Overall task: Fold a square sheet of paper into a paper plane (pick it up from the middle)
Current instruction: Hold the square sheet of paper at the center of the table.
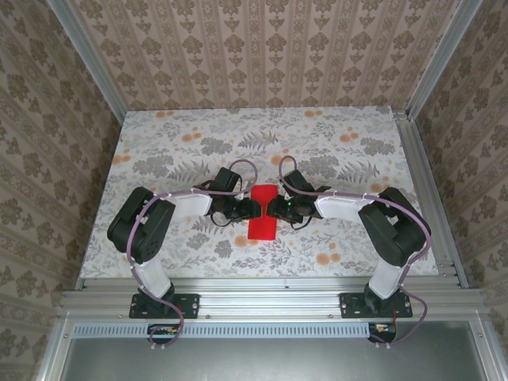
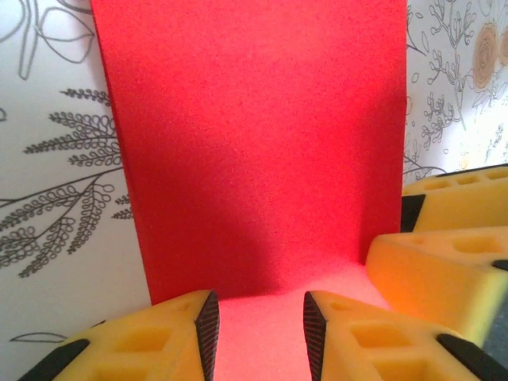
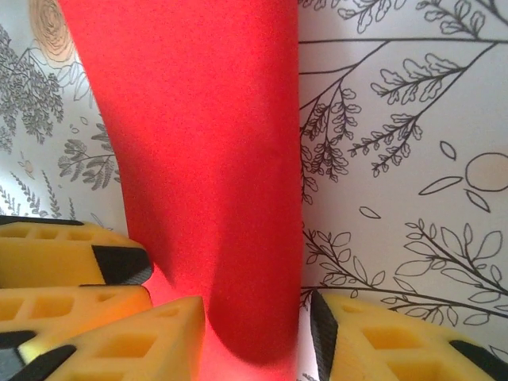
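Sheet of paper [image 1: 262, 226] laid curved at centre of surface [image 1: 159, 159]. Left end effector [image 1: 240, 210] and right end effector [image 1: 278, 208] set against opposite mid-edges, fingers spread, nothing pinched. Placement judged suited to middle pickup.

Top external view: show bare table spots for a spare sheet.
Free: far half of the floral-printed tabletop, by the back wall; near strip by the aluminium rail. Crowded: centre, left hand and right hand on the red paper sheet.

Sheet of paper [image 1: 262, 225] lies between left gripper [image 2: 258, 329] and right gripper [image 3: 258, 333].
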{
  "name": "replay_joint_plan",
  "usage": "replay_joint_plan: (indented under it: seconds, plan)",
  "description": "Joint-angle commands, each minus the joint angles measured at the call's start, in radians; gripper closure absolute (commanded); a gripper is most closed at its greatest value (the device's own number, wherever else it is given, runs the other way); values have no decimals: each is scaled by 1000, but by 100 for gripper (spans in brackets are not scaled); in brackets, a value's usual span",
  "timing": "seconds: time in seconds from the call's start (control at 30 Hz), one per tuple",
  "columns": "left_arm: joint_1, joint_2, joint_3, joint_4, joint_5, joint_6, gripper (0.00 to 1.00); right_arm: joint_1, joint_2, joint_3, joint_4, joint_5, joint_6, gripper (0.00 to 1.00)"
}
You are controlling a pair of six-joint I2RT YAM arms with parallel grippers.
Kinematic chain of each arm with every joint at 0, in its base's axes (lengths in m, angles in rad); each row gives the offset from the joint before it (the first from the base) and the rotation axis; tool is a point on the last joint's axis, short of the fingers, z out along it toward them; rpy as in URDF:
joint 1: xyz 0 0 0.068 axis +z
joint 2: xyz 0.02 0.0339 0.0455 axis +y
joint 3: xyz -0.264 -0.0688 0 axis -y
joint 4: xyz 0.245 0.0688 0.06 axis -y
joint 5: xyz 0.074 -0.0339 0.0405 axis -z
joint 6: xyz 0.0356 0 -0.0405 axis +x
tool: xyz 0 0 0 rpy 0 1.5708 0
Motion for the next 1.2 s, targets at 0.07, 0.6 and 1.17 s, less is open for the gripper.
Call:
replay_joint_plan:
  seconds: [0.07, 0.6, 1.17]
  plan:
    - [2, -39, 28, -8, 40, -15, 63, 8, 27, 27, 5, 7, 8, 60]
    - [34, -119, 61, -151, -2, 47, 60, 16, 61, 52, -11, 41, 38, 65]
    - [68, -153, -69, -77, 40, 22, 60, 34, 70, 74, -60, 90, 73, 61]
